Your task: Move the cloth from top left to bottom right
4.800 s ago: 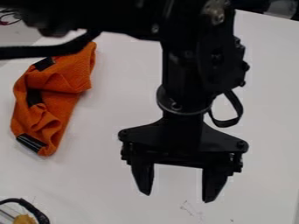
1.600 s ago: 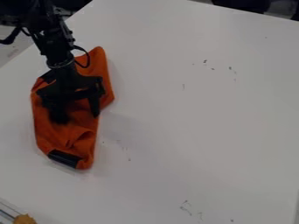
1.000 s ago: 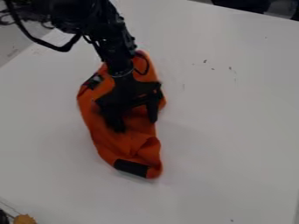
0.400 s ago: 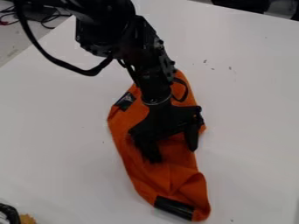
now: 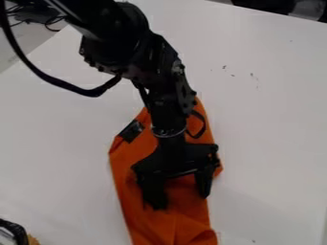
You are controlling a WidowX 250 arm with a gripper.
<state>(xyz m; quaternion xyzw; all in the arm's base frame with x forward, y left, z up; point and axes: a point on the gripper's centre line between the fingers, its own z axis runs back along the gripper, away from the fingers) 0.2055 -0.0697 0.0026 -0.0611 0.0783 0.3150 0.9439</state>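
Note:
My black gripper (image 5: 179, 197) is over the lower middle of the view, its two fingers apart and down against the cloth. The orange cloth (image 5: 131, 174) lies beneath and around it, spreading from below the arm's wrist to the bottom edge, where its lower end is cut off. A black patch (image 5: 131, 131) shows near the cloth's upper left. The gripper and arm cover much of the cloth's middle and upper part. Whether any fabric is pinched between the fingers is hard to see; the gap between them looks wide.
The white table (image 5: 268, 119) extends on both sides of the cloth, with small dark specks at the upper right. At the bottom left corner is a dark, rounded object (image 5: 11, 232) beside a bit of yellow. Dark cables lie beyond the table at the top left.
From the left side, the cloth has slid right and down along with the gripper, which came down onto it from the centre. Lately both shifted farther down and slightly left.

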